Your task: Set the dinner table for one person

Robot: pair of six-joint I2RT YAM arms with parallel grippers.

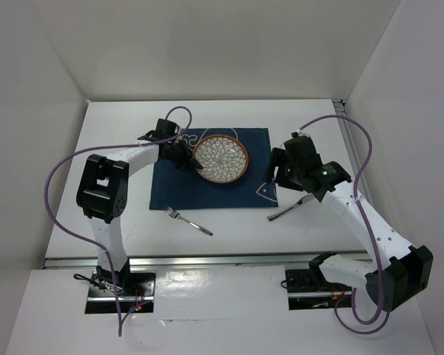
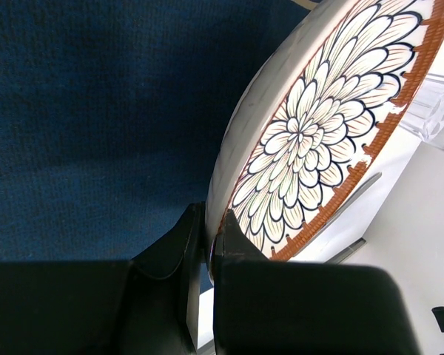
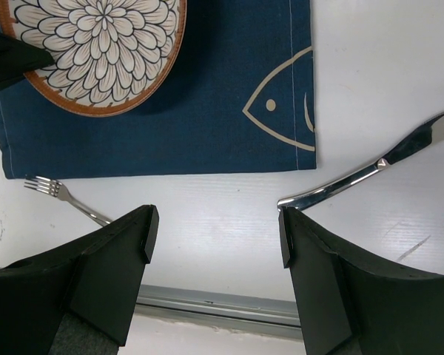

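Dinner table (image 1: 111,129) half set: left gripper (image 2: 211,237) pinches plate (image 1: 220,158) rim over placemat (image 1: 237,194), next likely settle flat, release; right gripper (image 3: 216,225) hangs open near knife (image 3: 370,170)

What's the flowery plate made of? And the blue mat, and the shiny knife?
The plate is probably glazed ceramic, going by its glossy painted petals and thick, smooth rim. The placemat looks like woven cloth: matte, with a fine weave and a stitched hem. The knife is polished metal, likely steel, since it mirrors the light.

Plate (image 1: 220,158) over placemat (image 1: 233,194), fork (image 1: 189,220) in front
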